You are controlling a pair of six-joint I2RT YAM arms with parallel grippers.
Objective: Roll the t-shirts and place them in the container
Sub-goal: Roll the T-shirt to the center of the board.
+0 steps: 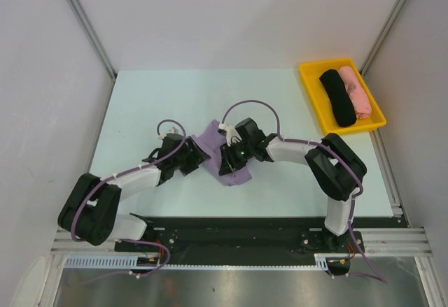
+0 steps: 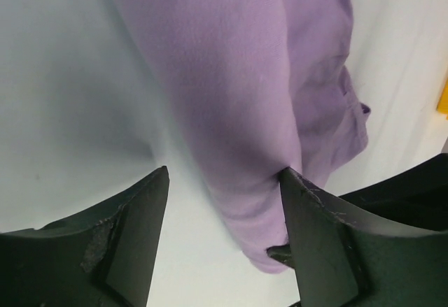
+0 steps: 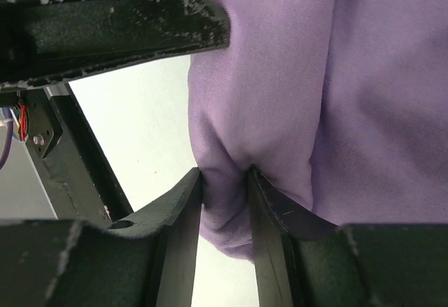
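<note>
The lavender t-shirt lies bunched in a thick roll in the middle of the table, between the two arms. My right gripper comes from the right and is shut on a fold at the roll's end, with cloth squeezed between both fingers. My left gripper sits at the shirt's left side and is open. In the left wrist view the roll runs between the spread fingers, pressed against the right finger and apart from the left finger.
A yellow tray stands at the back right, holding a black cloth roll and a pink cloth roll. Grey walls close in the table on three sides. The left gripper's black finger crosses the top of the right wrist view.
</note>
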